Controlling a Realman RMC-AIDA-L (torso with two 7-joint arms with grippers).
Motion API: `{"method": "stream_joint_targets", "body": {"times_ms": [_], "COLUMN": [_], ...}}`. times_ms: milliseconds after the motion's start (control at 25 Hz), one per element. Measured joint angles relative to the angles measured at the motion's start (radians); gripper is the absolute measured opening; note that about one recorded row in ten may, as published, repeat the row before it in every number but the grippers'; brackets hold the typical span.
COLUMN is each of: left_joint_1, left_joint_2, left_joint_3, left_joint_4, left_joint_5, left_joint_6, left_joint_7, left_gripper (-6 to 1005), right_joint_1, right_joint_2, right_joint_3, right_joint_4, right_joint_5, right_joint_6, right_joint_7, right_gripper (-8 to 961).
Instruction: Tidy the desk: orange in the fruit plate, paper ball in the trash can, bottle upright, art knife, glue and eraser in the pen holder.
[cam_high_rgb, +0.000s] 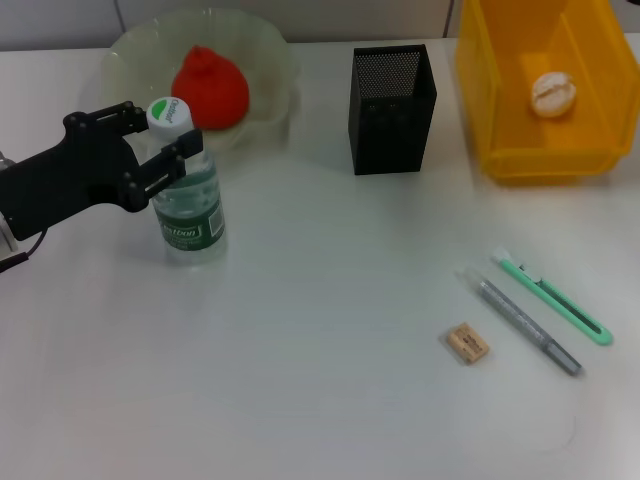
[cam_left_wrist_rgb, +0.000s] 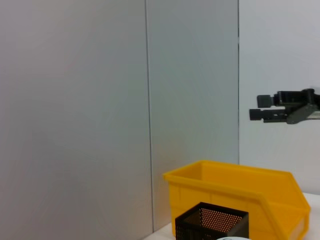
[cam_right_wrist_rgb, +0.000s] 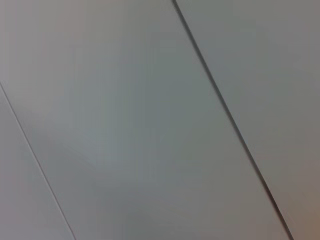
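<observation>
Standing upright on the worktop (cam_high_rgb: 330, 300), the bottle (cam_high_rgb: 186, 185) sits right between the left gripper's (cam_high_rgb: 155, 150) jaws, one finger at its far side by the cap, the other across its near shoulder. The jaws look narrowed around the neck, touching or very nearly so; I can't tell for sure whether they are gripping or just letting go. Its long axis points straight up, so that item reads as done, and the next call is probably to open and back off sideways without knocking it over.

Just beyond the jaws, the plate (cam_high_rgb: 120, 50) holds the orange (cam_high_rgb: 210, 85). Farther out to the right of the jaws stands the holder (cam_high_rgb: 392, 108), open mouth up, and past that the yellow bin (cam_high_rgb: 500, 110) with the paper ball (cam_high_rgb: 552, 94) inside.

Well away from the left jaws, on the right side, lie the eraser (cam_high_rgb: 467, 343), the glue (cam_high_rgb: 520, 320) and the knife (cam_high_rgb: 552, 297), the last two lying slantwise. These fall to the right arm, I'd say. The right gripper (cam_left_wrist_rgb: 272, 111) hangs high, off the worktop, jaws looking close together.
</observation>
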Motion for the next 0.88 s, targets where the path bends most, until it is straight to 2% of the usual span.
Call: {"method": "stream_joint_targets", "body": {"times_ms": [520, 600, 880], "left_joint_1": [-0.019, -0.019, -0.019], "left_joint_2": [-0.002, -0.002, 0.0], "left_joint_3": [-0.011, -0.011, -0.011], "left_joint_4": [-0.051, -0.051, -0.04], "left_joint_5": [-0.047, -0.047, -0.096], "left_joint_6": [-0.007, -0.005, 0.051], "left_joint_7": [0.05, 0.051, 0.042], "left_gripper": [443, 529, 529], "right_joint_1": [-0.016, -0.016, -0.012], "right_joint_2": [0.0, 0.0, 0.0], "right_joint_3": [0.0, 0.0, 0.0], "right_joint_4": [0.008, 0.008, 0.008], "right_joint_5": [0.018, 0.021, 0.021], "right_joint_6": [-0.001, 0.0, 0.001], "right_joint_7": [-0.016, -0.017, -0.024], "right_gripper": [694, 694, 694]}}
